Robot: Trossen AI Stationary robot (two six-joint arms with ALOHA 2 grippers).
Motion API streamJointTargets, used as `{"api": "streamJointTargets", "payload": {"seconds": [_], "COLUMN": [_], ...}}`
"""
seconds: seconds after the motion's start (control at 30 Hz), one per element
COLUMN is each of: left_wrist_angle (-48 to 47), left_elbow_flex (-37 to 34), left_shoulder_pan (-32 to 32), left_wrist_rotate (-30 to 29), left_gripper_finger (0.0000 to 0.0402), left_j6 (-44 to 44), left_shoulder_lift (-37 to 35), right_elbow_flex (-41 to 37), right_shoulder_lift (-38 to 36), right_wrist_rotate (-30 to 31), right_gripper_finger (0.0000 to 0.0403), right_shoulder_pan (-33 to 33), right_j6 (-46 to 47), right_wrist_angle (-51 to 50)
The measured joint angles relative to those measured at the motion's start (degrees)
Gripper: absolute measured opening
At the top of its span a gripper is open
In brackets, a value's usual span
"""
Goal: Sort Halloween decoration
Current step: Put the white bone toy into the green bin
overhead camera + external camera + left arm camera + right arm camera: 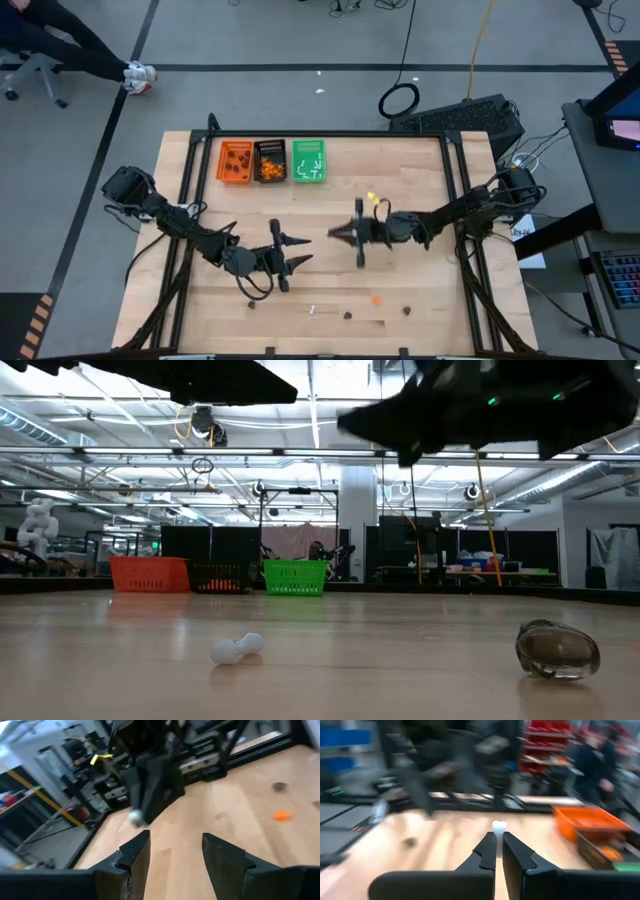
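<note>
My right gripper (335, 234) hovers over the table's middle, shut on a thin white stick (498, 826). The left wrist view also shows that stick (135, 817) at the right gripper's tip. My left gripper (290, 252) is open just to the left of it, above the table, holding nothing (172, 851). Loose trinkets lie near the near edge: a white stick (312, 309) (237, 648), dark brown blobs (348, 314) (408, 310) (557, 650) and an orange blob (376, 299) (282, 815). My right gripper pinches the white stick between its two fingertips (490, 845), coming level from the table's right side. Only the stick's knobbed end (498, 825) pokes out past the tips. The stick is lifted clear of the table.
Three small trays stand in a row at the far edge: orange (236, 162), black (270, 161) and green (308, 161), each with trinkets inside. The low view shows them far back (150, 573) (296, 576). Bare wood lies between the trays and the grippers.
</note>
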Motion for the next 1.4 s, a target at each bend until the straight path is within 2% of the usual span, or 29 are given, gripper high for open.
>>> {"api": "streamJointTargets", "payload": {"seconds": [0.1, 0.23, 0.53, 0.67, 0.8, 1.03, 1.2, 1.3, 1.4], "left_wrist_angle": [0.0, 0.0, -0.1, -0.1, -0.1, -0.2, -0.3, -0.3, -0.3], "left_elbow_flex": [0.0, 0.0, 0.0, 0.0, 0.0, 0.0, 0.0, 0.0, 0.0], "left_shoulder_pan": [0.0, 0.0, 0.0, 0.0, 0.0, 0.0, 0.0, 0.0, 0.0], "left_wrist_rotate": [-2.1, -2.1, -2.1, -2.1, -2.1, -2.1, -2.1, -2.1, -2.1], "left_gripper_finger": [0.0177, 0.0177, 0.0177, 0.0177, 0.0177, 0.0177, 0.0177, 0.0177, 0.0177], "left_j6": [-0.6, -1.4, -1.4, -1.4, -1.4, -1.4, -1.4, -1.4, -1.4], "left_shoulder_lift": [0.0, 0.0, 0.0, 0.0, 0.0, 0.0, 0.0, 0.0, 0.0], "right_elbow_flex": [0.1, 1.7, 11.5, 15.0, 19.7, 31.5, 38.1, 40.3, 41.2], "right_shoulder_lift": [0.0, 0.0, 0.0, 1.9, 8.4, 18.9, 21.1, 20.9, 21.0], "right_wrist_rotate": [2.0, 1.2, -5.5, -8.2, -11.4, -11.6, -10.3, -7.7, -6.9], "right_gripper_finger": [0.0000, 0.0000, 0.0000, 0.0000, 0.0000, 0.0000, 0.0002, 0.0022, 0.0059], "right_shoulder_pan": [-4.8, -12.7, -23.9, -26.1, -27.8, -30.3, -31.6, -31.9, -32.2], "right_j6": [6.9, 14.9, 14.0, 11.6, 11.8, 11.9, 10.3, 9.4, 9.4], "right_wrist_angle": [-1.6, -7.3, -22.9, -25.1, -27.8, -37.0, -45.5, -49.8, -53.2]}}
